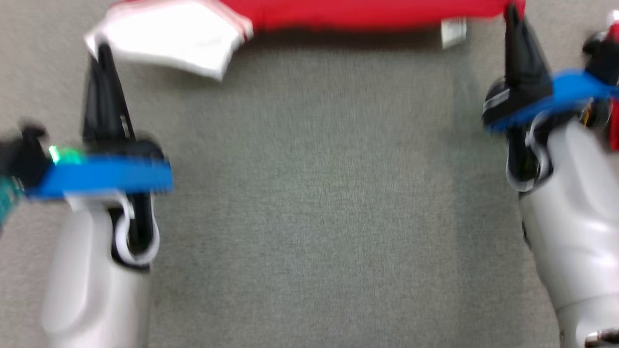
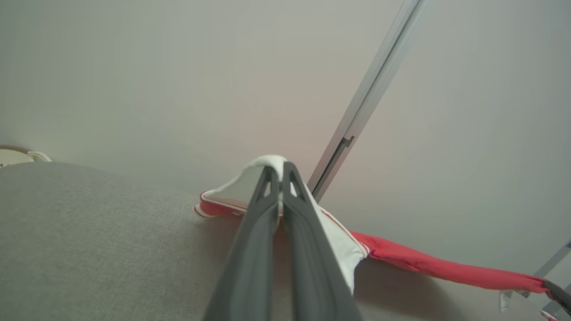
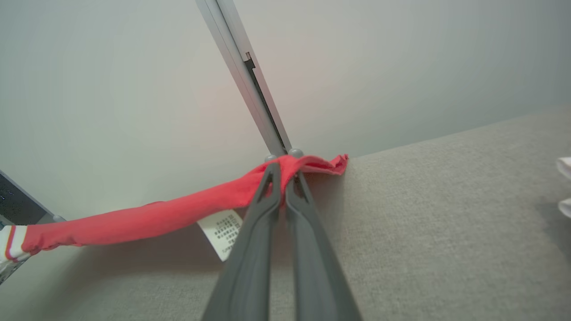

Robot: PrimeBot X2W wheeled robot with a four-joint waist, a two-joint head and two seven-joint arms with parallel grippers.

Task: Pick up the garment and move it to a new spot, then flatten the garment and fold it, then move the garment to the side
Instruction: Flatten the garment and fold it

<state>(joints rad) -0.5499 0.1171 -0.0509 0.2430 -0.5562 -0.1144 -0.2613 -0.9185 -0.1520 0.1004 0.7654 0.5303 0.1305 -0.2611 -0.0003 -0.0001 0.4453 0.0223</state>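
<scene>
- The garment (image 1: 362, 14), red with a white sleeve (image 1: 174, 38), is stretched into a long band across the top of the head view, at the far side of the grey fabric worktop (image 1: 314, 193).
- The left jaws are closed tight on the white sleeve. In the left wrist view the two dark fingers (image 2: 263, 209) meet with a fold of white cloth, edged in red stripes, pinched between their tips.
- The right jaws are likewise pressed together, on the red end of the garment. In the right wrist view the fingers (image 3: 267, 196) clamp a bunched red corner, and a little flap of it pokes out beyond them.
- Between the two grips the red cloth (image 3: 134, 223) runs as a narrow, nearly taut strip and throws a shadow on the worktop beneath it.
- A white care label (image 1: 453, 33) dangles from the strip near the right jaws; its small print is not readable.
- Both pale forearms rise from the bottom corners of the head view, each with a blue band (image 1: 101, 176) at the wrist. A green light (image 1: 67, 155) glows on the left one.
- The head view is smeared with blur.
- Behind the garment both wrist views show a pale wall (image 2: 134, 67) crossed by a slanting metal rail (image 2: 370, 89).
- White shapes (image 3: 564, 167) sit at the right edge of the right wrist view, too cropped to identify.
</scene>
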